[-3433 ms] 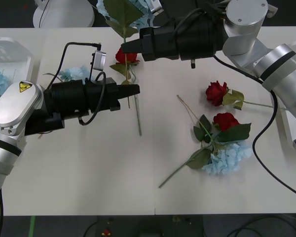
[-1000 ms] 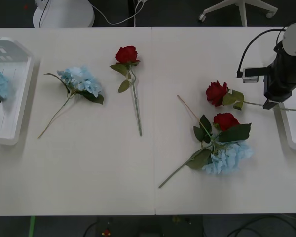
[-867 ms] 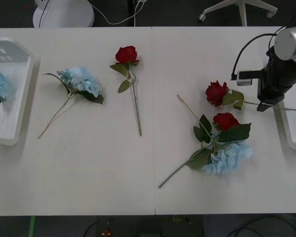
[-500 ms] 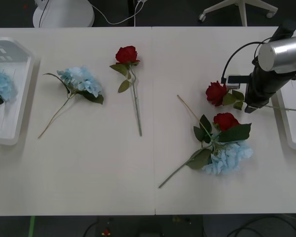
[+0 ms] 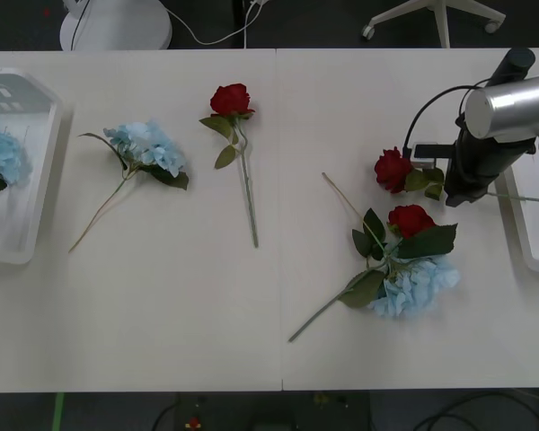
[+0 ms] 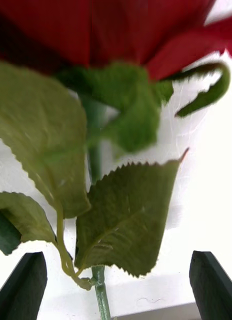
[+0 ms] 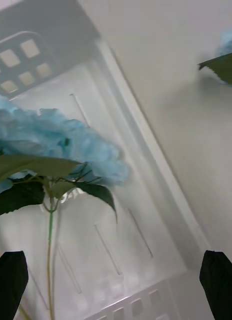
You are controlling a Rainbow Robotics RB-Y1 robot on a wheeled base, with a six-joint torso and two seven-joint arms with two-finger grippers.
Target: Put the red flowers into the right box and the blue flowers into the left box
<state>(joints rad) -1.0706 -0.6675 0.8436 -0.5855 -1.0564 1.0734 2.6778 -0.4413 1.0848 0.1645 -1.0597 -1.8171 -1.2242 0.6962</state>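
At the worktop's (image 5: 251, 341) right side, right gripper (image 6: 116, 285) hangs over the leafy stem of the nearest red rose (image 5: 393, 169), fingers (image 6: 21, 285) spread wide with nothing held; stem and leaves sit between them. Best move, I'd say: drop straight down, close on bare stem below the leaves, not the bloom, then lift before swinging to the right box (image 5: 532, 235) just beside. A second red rose (image 5: 411, 220) lies on a blue hydrangea (image 5: 415, 285) nearby; keep clear. Left gripper (image 7: 116, 290), also open and empty, hovers over the left box (image 7: 146, 150) with a blue hydrangea (image 7: 61, 145) inside.
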